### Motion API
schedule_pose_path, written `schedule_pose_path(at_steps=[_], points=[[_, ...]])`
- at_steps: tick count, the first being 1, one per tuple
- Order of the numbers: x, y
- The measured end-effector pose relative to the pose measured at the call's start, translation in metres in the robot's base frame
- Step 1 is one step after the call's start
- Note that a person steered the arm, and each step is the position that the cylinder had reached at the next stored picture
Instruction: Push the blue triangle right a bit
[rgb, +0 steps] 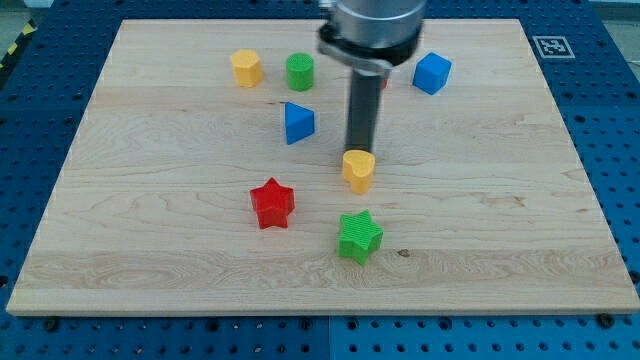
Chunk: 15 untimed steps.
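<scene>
The blue triangle lies on the wooden board, left of centre in the upper half. My tip is to the triangle's right and a little lower, about a block's width away from it and not touching it. The tip's end meets the top edge of a yellow heart-shaped block, which sits just below it in the view. The rod rises from there to the arm's dark mount at the view's top.
A yellow block and a green cylinder sit above the triangle. A blue cube is at the upper right. A sliver of a red block shows behind the rod. A red star and a green star lie lower down.
</scene>
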<state>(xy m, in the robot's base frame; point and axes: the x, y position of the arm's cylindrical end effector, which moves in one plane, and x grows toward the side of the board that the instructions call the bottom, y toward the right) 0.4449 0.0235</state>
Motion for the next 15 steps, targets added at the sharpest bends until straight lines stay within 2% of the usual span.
schedule_pose_path(at_steps=[2, 3, 4, 6, 9, 15], points=[[0.0, -0.025], [0.0, -0.07], [0.0, -0.073], [-0.025, -0.115], [-0.051, -0.113], [-0.033, -0.06]])
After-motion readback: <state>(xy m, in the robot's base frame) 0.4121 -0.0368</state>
